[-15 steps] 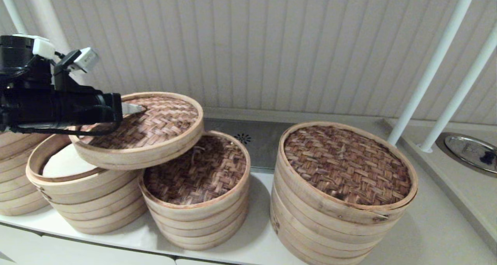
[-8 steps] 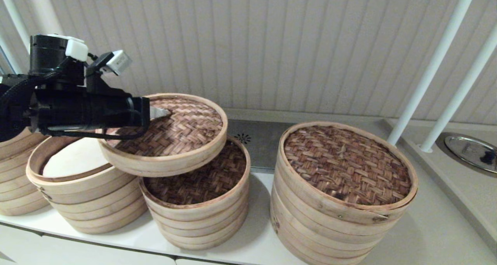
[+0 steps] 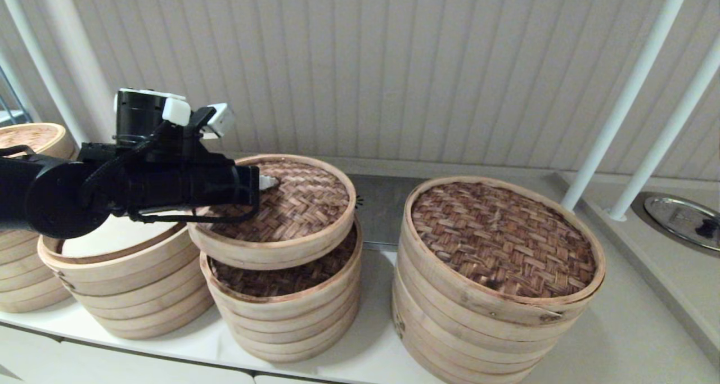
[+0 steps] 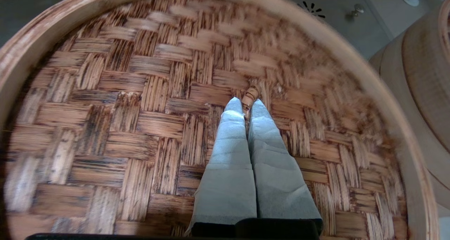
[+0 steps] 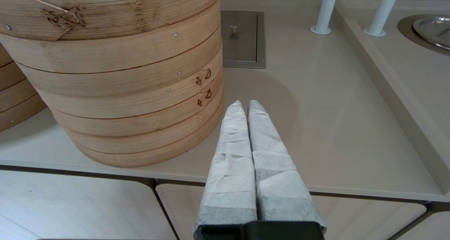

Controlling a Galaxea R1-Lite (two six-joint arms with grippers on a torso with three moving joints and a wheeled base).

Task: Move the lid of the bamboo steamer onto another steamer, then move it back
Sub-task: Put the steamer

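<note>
Between the closed fingertips of the left gripper (image 4: pixel 249 104) sits the loop handle (image 4: pixel 250 94) of the bamboo steamer lid (image 3: pixel 292 204), held above another steamer (image 3: pixel 284 294).

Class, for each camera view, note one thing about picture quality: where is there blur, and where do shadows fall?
Left wrist view: the bamboo steamer lid smears at its edges, while the left gripper pinching the loop handle stays crisp. Right wrist view: sharp, with a soft shadow on the counter beside the widest steamer. Head view: the lid shades the smallest steamer.
</note>
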